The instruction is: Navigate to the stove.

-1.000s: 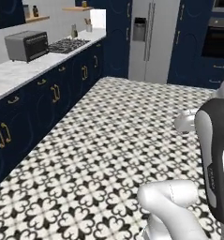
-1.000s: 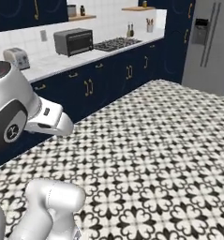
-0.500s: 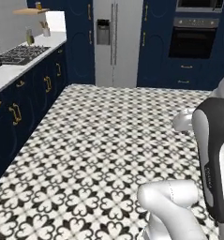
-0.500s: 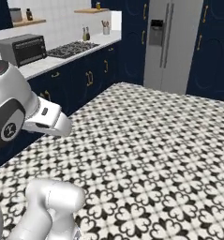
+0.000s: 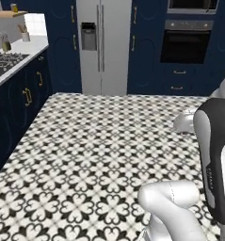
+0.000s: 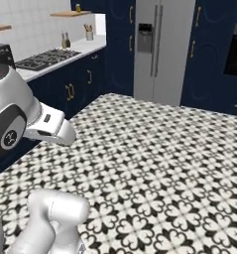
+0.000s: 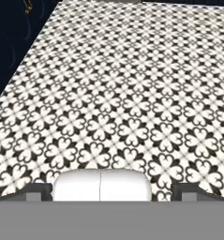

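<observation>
While stove (image 6: 44,59) sits far left, tool state cannot be told.

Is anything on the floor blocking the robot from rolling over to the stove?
Nothing visible does. The stove sits on the counter along the left wall, above dark blue cabinets. The patterned floor between the robot and those cabinets looks bare, and the fridge stands farther back, off the path.

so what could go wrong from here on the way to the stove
The stove sits far off to the left, while the base faces the fridge, so carrying straight on would likely miss it. In turning left, the base could clip the navy cabinets beside its path. The folded arm's elbow sticks out and might catch them too.
</observation>
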You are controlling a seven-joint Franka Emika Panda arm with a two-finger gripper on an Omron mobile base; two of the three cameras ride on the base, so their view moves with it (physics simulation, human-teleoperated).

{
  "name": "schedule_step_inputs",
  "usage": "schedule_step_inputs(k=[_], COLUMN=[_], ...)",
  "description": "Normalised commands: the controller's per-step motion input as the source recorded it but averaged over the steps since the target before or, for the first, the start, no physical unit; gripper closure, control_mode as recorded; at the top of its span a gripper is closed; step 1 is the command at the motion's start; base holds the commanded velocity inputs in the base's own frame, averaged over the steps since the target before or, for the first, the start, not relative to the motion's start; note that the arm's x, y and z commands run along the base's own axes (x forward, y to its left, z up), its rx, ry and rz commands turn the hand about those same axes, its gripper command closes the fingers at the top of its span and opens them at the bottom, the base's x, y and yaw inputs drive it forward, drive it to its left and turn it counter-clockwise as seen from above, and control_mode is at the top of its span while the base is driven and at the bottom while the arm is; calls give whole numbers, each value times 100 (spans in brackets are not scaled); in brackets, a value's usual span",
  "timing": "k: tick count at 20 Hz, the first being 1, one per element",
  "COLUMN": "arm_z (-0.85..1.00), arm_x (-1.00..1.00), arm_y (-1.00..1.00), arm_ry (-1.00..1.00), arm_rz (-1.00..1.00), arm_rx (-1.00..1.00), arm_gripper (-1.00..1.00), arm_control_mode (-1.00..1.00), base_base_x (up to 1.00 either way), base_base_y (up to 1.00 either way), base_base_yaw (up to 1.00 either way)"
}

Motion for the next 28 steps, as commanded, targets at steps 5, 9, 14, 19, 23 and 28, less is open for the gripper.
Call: schedule_step_inputs(k=[5, 9, 14, 19, 23, 28], arm_z=[0, 0, 0, 0, 0, 0], arm_x=[0, 0, 0, 0, 0, 0], arm_y=[0, 0, 0, 0, 0, 0], arm_ry=[0, 0, 0, 0, 0, 0], arm_rz=[0, 0, 0, 0, 0, 0], arm_rx=[0, 0, 0, 0, 0, 0], arm_gripper=[-100, -100, -100, -100, -100, -100], arm_control_mode=[100, 100, 100, 100, 100, 100], base_base_x=[100, 100, 100, 100, 100, 100], base_base_y=[0, 0, 0, -12, -17, -9], base_base_yaw=[-4, 0, 0, 7, 26, 54])
